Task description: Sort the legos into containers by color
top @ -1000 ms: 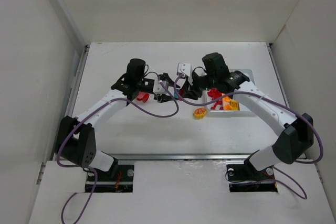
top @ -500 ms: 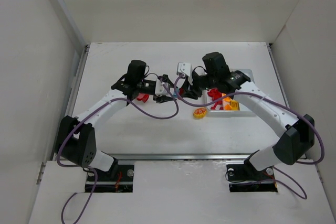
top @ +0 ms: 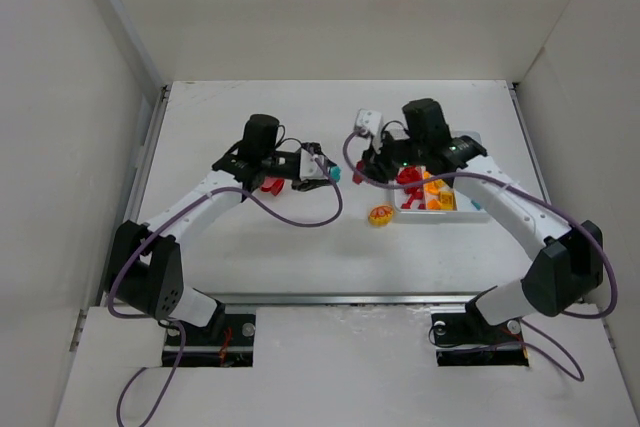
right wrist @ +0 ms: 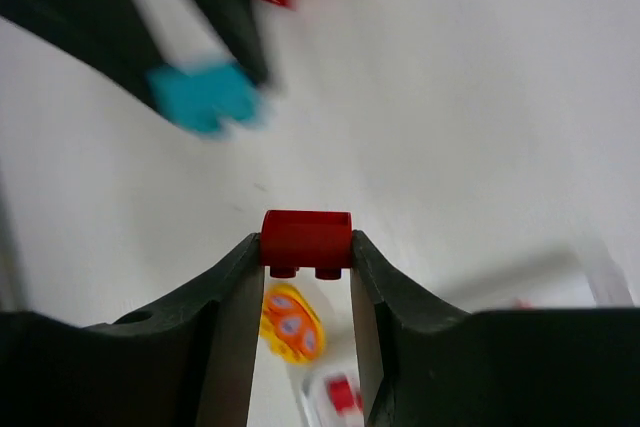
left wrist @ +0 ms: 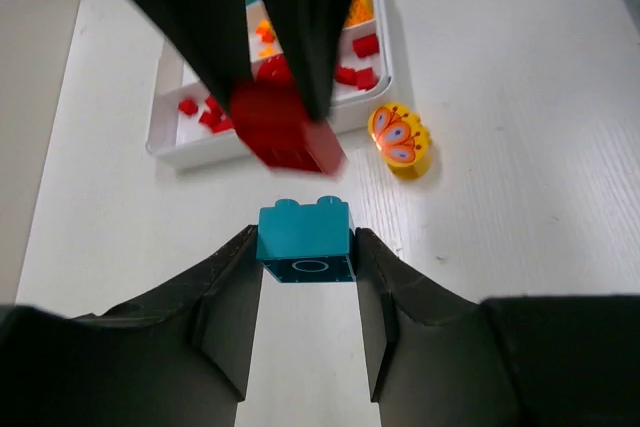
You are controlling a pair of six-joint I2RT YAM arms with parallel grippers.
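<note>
My left gripper (top: 328,173) is shut on a cyan brick (left wrist: 305,240) and holds it above the table. My right gripper (top: 362,171) is shut on a red brick (right wrist: 306,240) just to the right of it, with a small gap between the two bricks. The white tray (top: 468,209) lies under the right arm, with red legos (top: 405,181) in its left compartment and orange ones (top: 433,193) in the middle. In the left wrist view the red brick (left wrist: 285,129) hangs in the right gripper's black fingers in front of the tray (left wrist: 165,139).
A round yellow piece with a butterfly print (top: 380,215) lies on the table just left of the tray's near corner. A loose red brick (top: 270,185) lies under the left arm. White walls enclose the table on three sides.
The two grippers, which met in the middle, have pulled apart. The right gripper has moved right with the red brick; the left has closed on the cyan brick.
</note>
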